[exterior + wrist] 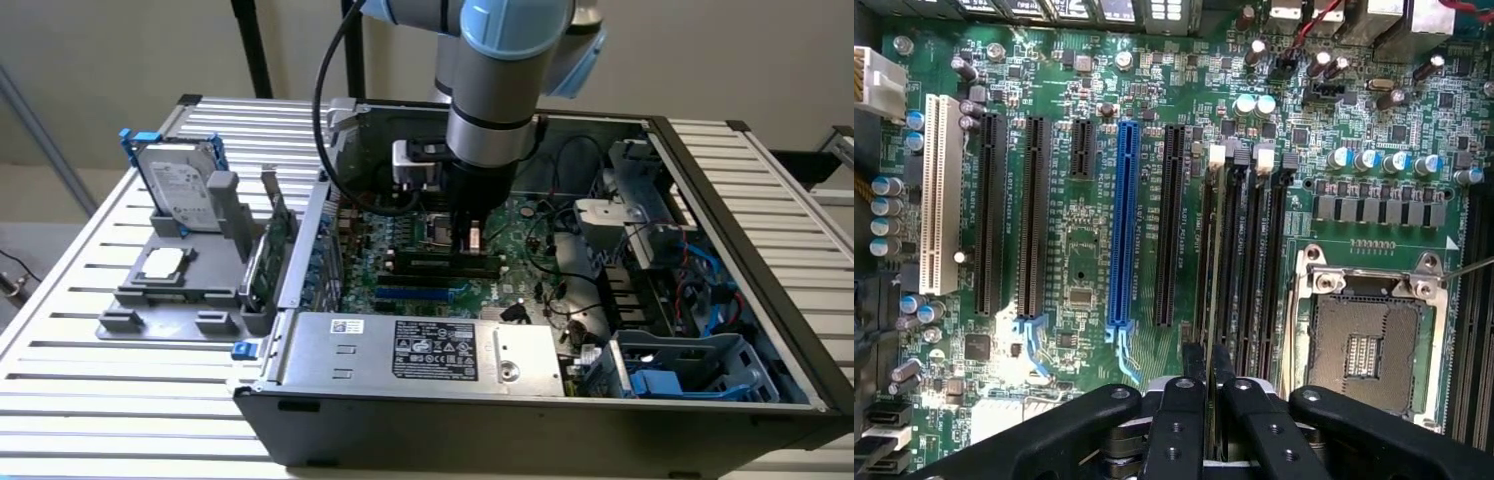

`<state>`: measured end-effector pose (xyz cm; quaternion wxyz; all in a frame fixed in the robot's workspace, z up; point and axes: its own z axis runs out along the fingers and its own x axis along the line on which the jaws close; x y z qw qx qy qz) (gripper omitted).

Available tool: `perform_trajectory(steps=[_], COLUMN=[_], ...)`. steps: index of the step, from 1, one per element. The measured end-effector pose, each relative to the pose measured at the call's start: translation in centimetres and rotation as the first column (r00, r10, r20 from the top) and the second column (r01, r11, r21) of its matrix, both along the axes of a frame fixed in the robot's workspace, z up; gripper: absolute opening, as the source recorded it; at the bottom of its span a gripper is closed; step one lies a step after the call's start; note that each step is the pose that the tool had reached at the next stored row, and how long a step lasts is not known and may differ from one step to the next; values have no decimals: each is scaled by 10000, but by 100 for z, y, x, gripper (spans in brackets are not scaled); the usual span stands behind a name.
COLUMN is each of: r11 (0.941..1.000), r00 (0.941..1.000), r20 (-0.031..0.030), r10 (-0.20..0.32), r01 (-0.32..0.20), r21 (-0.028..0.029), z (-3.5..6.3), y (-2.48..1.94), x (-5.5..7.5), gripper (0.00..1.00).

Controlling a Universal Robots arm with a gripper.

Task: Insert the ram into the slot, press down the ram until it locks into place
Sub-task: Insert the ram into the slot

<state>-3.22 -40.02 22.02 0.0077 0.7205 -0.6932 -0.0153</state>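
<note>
gripper (pixel 467 245) down inside the open computer case (pixel 400 420) on the slatted bench (pixel 80 400), narrow, fingers (pixel 1192 365) pinched on the top edge of the ram (pixel 1211 260). ram stands on edge along the black slot (pixel 1220 170) farthest from the processor socket (pixel 1364 340). can't tell if it is latched.

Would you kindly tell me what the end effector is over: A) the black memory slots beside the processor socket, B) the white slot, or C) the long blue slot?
A: in the wrist view the end effector grips the ram edge-on over the black memory slots, next to the silver processor socket.
</note>
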Motion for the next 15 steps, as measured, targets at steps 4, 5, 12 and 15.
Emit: perform_trajectory(steps=[4, 5, 12, 15], r11=[10000, 10000, 10000, 10000], r00=[10000, 10000, 10000, 10000], r20=[-2, -9, -3, -4], r10=[14, 12, 15, 14], r01=[-14, -12, -15, -14], r21=[-1, 0, 0, 0], z=[-18, -17, 252, 331], y=[-1, 0, 0, -1], x=[-9, -11, -12, -30], gripper=[14, 14, 22, 22])
